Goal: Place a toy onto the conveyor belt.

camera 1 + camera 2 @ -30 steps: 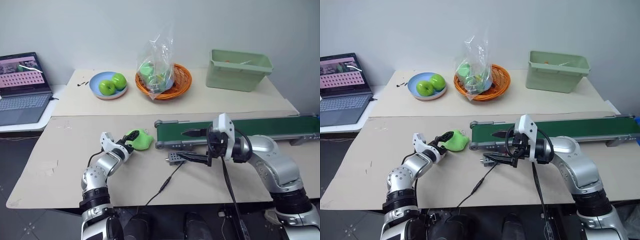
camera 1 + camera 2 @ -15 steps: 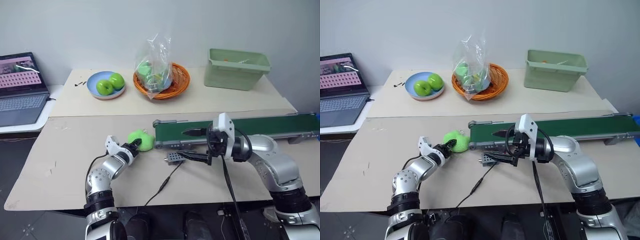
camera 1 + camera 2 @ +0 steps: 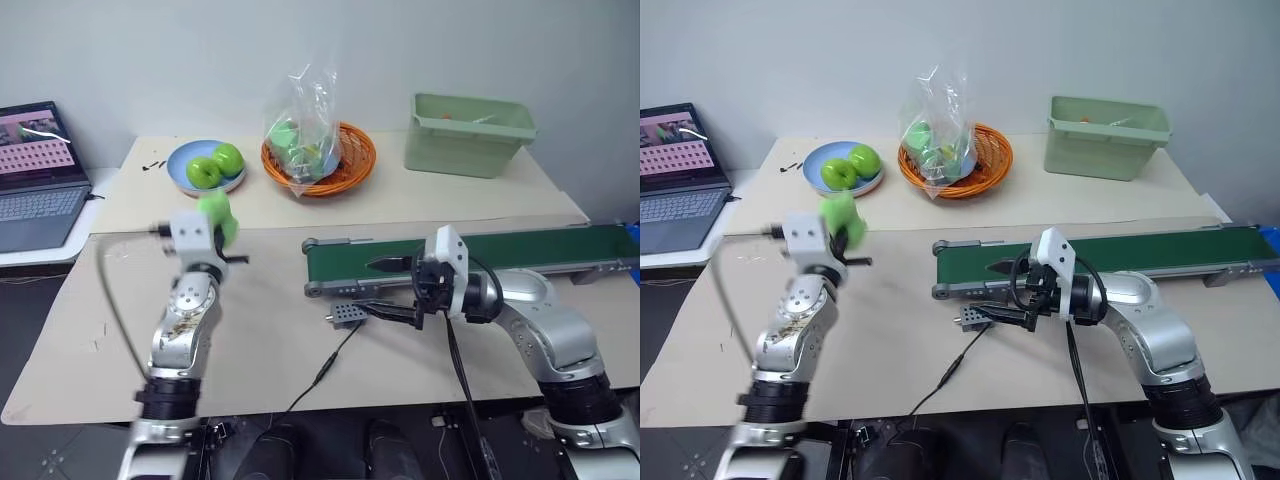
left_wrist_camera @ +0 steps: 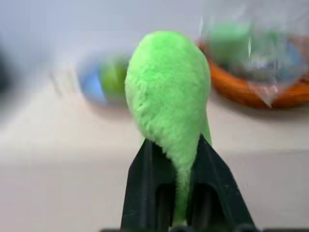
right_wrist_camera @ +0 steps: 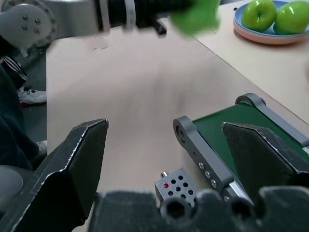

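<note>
Left wrist view shows your left end effector [image 4: 179, 193] clenched on the toy [image 4: 166, 96], so the pick is done. In the left eye view it is held up above the table [image 3: 270, 330], well apart from the conveyor belt [image 3: 520, 255]; carrying and releasing remain. Your right end effector [image 5: 164, 159] hangs released beside the belt's end.
</note>
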Available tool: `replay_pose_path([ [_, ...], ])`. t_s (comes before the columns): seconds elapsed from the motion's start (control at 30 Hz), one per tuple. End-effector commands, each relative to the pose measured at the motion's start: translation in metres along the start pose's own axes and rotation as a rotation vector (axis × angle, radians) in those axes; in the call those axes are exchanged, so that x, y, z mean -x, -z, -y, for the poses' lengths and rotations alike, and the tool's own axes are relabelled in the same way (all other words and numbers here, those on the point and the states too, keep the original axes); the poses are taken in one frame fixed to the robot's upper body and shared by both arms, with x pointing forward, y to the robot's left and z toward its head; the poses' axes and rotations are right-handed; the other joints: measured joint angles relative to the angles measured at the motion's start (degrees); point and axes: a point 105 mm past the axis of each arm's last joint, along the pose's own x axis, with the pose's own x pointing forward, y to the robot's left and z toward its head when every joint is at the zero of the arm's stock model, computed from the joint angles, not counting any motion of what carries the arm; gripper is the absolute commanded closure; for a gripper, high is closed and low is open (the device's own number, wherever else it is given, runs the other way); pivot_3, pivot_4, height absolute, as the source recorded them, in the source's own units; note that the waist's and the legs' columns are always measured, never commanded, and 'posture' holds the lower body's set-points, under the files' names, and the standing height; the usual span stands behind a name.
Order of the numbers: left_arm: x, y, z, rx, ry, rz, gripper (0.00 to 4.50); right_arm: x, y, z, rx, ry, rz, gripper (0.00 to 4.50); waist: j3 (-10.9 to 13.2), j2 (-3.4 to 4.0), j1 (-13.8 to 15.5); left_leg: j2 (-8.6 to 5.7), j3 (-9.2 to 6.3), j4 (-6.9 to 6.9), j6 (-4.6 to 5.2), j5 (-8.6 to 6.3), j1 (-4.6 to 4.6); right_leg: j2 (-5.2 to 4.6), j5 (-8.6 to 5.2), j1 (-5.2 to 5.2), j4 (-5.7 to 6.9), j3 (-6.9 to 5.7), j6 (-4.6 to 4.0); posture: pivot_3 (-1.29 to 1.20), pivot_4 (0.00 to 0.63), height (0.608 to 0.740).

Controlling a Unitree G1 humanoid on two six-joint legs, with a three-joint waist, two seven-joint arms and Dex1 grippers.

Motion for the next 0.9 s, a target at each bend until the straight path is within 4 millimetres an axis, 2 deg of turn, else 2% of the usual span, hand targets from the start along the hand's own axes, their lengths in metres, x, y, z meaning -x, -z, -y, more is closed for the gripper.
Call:
replay_pose_path([
  [0.03, 0.021, -0.039, 0.072, -0.442, 0.226, 0.375, 4.46, 0.000, -0.013, 0.001, 0.046, 0.008, 0.043, 0.00, -0.05, 0.09, 0.51, 0.01, 0.01, 0.00, 0.04, -0.02, 0.00, -0.03, 0.00, 0.01, -0.02, 0.00, 0.01, 0.00, 0.150, 0.740],
  [0.1, 0.033, -0.043, 0.090, -0.569, 0.273, 0.504, 4.46, 0.000, -0.013, 0.001, 0.045, 0.010, 0.046, 0.00, -0.08, 0.14, 0.30, 0.00, 0.03, -0.01, 0.15, -0.09, 0.00, -0.04, 0.03, 0.07, -0.21, 0.02, 0.07, 0.00, 0.150, 0.740],
  [0.17, 0.049, -0.033, 0.118, -0.651, 0.382, 0.600, 4.46, 0.000, -0.014, 0.002, 0.049, 0.012, 0.049, 0.00, -0.07, 0.12, -0.10, 0.02, -0.10, -0.02, 0.21, -0.12, -0.13, -0.04, 0.04, -0.17, -0.21, 0.04, 0.08, 0.00, 0.150, 0.740],
  [0.23, 0.057, -0.021, 0.133, -0.684, 0.456, 0.632, 4.46, 0.001, -0.015, 0.003, 0.053, 0.015, 0.053, 0.00, -0.06, 0.11, -0.73, 0.01, -0.03, -0.09, 0.10, -0.06, -0.21, -0.02, 0.06, -0.48, -0.04, 0.10, 0.05, 0.00, 0.150, 0.740],
  [0.4, 0.056, 0.002, 0.153, -0.757, 0.568, 0.655, 4.46, 0.004, -0.020, 0.003, 0.054, 0.027, 0.074, 0.00, -0.05, 0.10, -1.00, 0.07, -0.02, -0.14, 0.12, -0.09, -0.23, -0.03, 0.06, -0.57, 0.08, 0.06, 0.04, 0.00, 0.150, 0.740],
  [0.57, 0.048, 0.014, 0.159, -0.791, 0.594, 0.636, 4.46, 0.006, -0.022, 0.004, 0.054, 0.037, 0.080, 0.00, -0.05, 0.10, -1.14, 0.08, -0.01, 0.05, 0.14, -0.08, -0.14, -0.05, -0.11, -0.38, 0.12, 0.06, 0.39, 0.00, 0.150, 0.740],
  [0.9, 0.026, 0.032, 0.145, -0.817, 0.528, 0.481, 4.46, 0.004, -0.020, 0.003, 0.052, 0.033, 0.077, 0.00, -0.07, 0.13, -1.22, 0.07, -0.02, 0.10, 0.12, -0.02, 0.01, -0.06, -0.11, -0.23, 0.20, 0.06, 0.48, 0.00, 0.150, 0.740],
])
